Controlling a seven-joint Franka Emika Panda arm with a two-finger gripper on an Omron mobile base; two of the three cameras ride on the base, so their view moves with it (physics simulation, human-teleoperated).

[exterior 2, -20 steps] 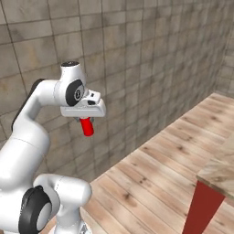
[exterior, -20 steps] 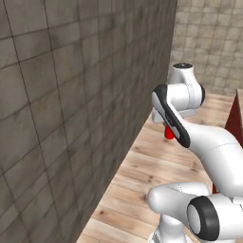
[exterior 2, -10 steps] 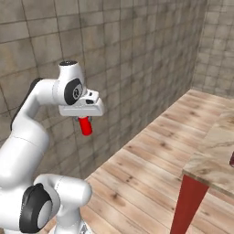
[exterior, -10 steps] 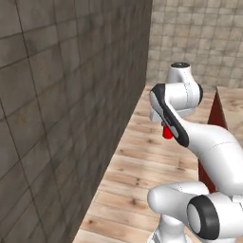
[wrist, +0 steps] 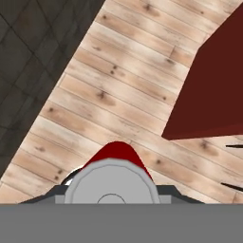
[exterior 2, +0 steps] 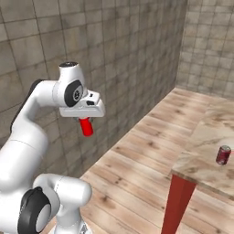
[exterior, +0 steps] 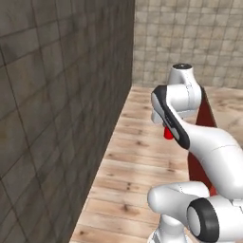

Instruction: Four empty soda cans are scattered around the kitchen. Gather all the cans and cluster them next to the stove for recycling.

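The white arm is folded high above the wood plank floor [exterior 2: 137, 169], its hand [exterior 2: 85, 119] pointing down and clamped on a small red cylindrical soda can with a silver top [exterior 2: 86, 127], held upright beside the grey tiled wall [exterior 2: 114, 55]. Well apart, a second red can [exterior 2: 223, 155] stands on the beige marble surface [exterior 2: 205, 151].

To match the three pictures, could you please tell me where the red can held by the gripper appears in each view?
Left base view: the held can peeks out right of centre, behind the arm's dark band.
Right base view: it hangs below the gripper, left of centre.
Hand view: its silver top and red side sit at bottom centre.
Shared landmark: the plank floor beside the tiled wall.
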